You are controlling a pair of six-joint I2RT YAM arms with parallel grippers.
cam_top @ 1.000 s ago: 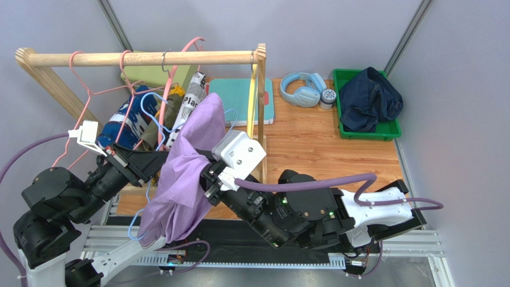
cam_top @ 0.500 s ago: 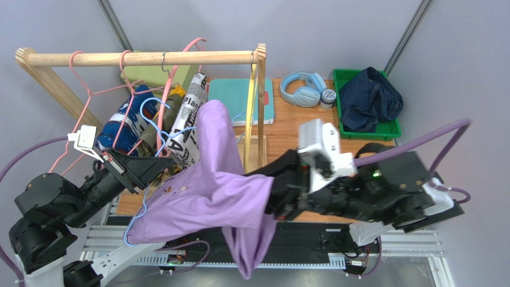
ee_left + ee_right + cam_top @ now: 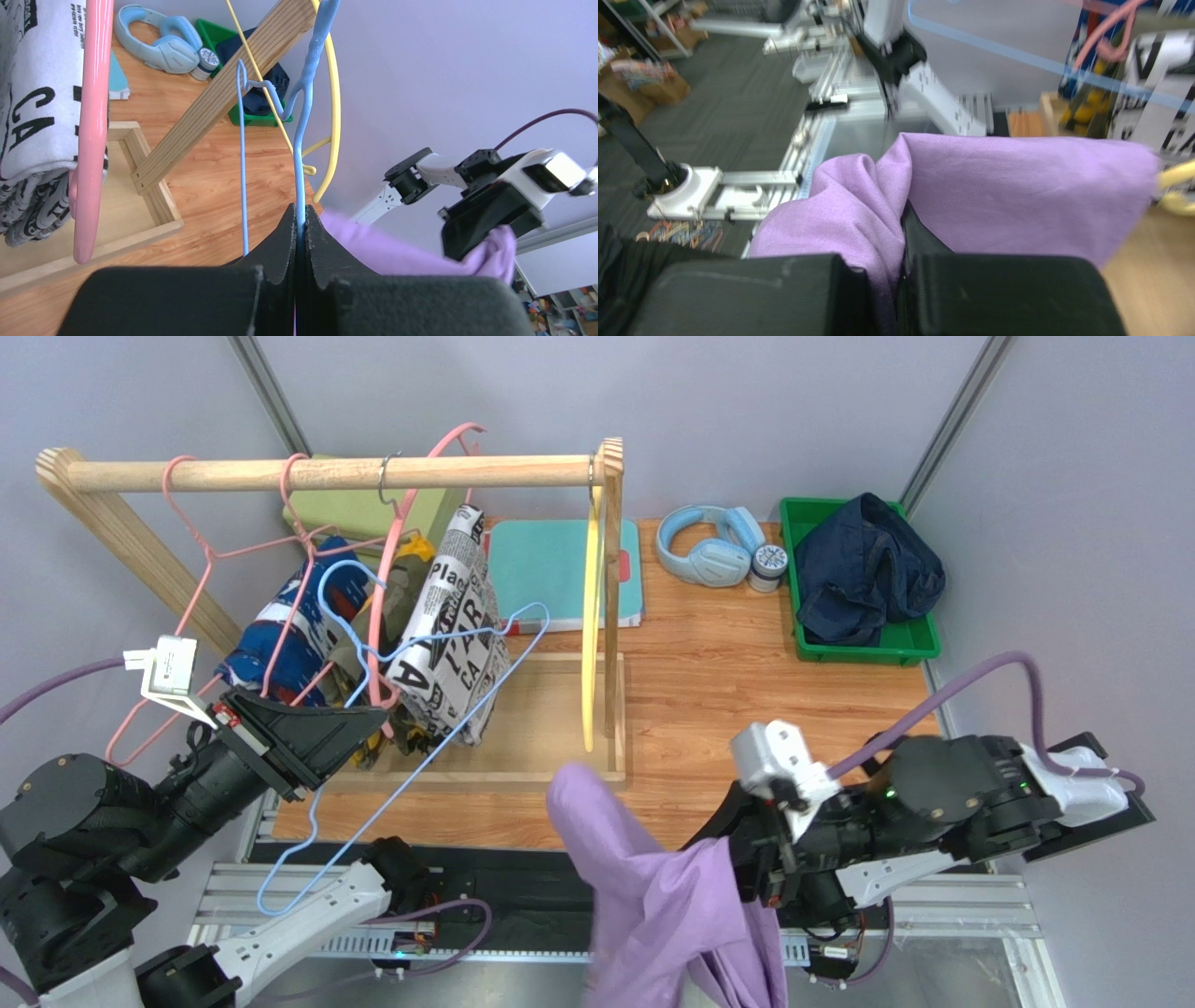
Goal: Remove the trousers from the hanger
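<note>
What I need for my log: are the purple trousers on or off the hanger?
Off. Right gripper holds the trousers; left gripper holds the bare hanger.

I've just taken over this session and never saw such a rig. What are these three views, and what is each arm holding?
Two robot arms are bolted at the near edge of a wooden table. The wide picture comes from a fixed camera above and behind them. The other two come from a camera on each wrist, so each shows its own arm's grip up close. The left gripper is shut on a bare blue hanger. The right gripper is shut on the purple trousers, which hang past the near edge, clear of the hanger. On the table stand a wooden clothes rack with more hangers and garments, blue headphones, a teal folder and a green bin holding dark blue cloth.
</note>
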